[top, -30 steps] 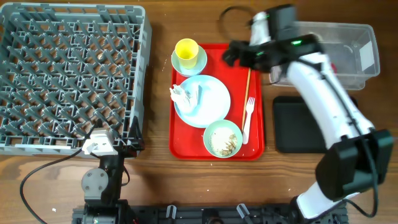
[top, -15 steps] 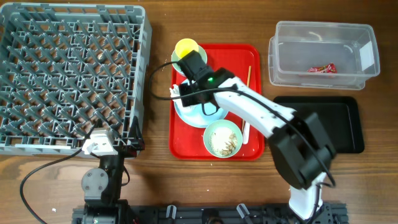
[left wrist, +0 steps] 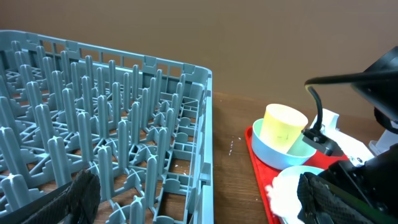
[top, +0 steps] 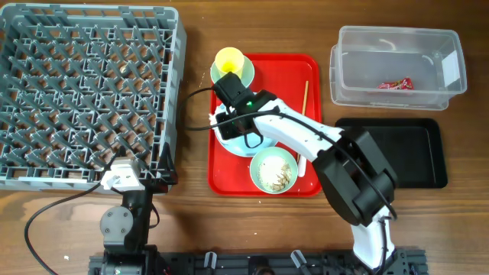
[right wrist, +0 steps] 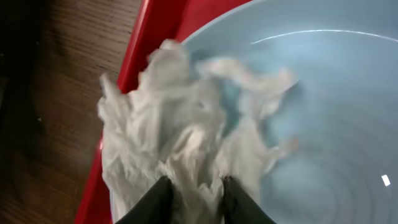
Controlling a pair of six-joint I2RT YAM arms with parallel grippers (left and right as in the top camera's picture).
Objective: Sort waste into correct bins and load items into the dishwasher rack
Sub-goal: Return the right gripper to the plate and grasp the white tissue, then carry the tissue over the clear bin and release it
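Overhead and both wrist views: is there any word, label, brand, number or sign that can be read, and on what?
No text can be read in any view.
The white label on the clear tub: too small to show any print.
The red-and-white wrapper in that tub: markings too small and blurred to read.

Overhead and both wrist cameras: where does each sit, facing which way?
Overhead: above the table, facing down; rack, red tray, left arm, right arm.
Left wrist: low by the rack, facing the yellow cup; open left gripper frames it.
Right wrist: over the plate; right gripper pinching crumpled white paper.
Both wrist views share the plate.
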